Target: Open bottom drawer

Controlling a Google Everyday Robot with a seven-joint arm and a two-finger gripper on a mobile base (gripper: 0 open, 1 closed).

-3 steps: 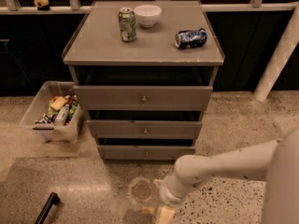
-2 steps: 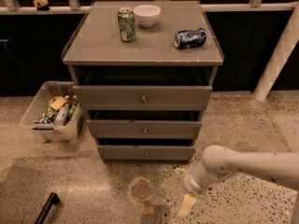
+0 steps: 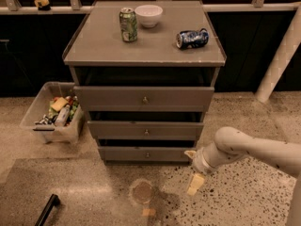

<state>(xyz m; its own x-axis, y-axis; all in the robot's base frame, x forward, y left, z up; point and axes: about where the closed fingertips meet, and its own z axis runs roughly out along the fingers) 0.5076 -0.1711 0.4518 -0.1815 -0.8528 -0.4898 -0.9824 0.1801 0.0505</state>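
The bottom drawer [image 3: 127,153] is the lowest and narrowest grey-brown front of the cabinet [image 3: 103,46], with a small brass knob [image 3: 147,154] at its centre. Its front sits closed, just above the floor. My gripper [image 3: 193,168] hangs low at the end of the white arm [image 3: 249,149], just right of the bottom drawer's right end and apart from the knob. Its two yellowish fingers [image 3: 195,182] are spread, one near the drawer's corner and one lower over the floor. It holds nothing.
The mid-sized drawer [image 3: 117,130] and the tallest drawer [image 3: 108,98] are above. On top stand a green can [image 3: 127,25], a white bowl [image 3: 148,15] and a blue can [image 3: 192,38] on its side. A clear bin [image 3: 52,113] of items sits left. A white post [image 3: 280,60] stands right.
My arm has swung right and up from the floor in front of the cabinet. The gripper now sits beside the bottom drawer's right end. The drawers have not moved.
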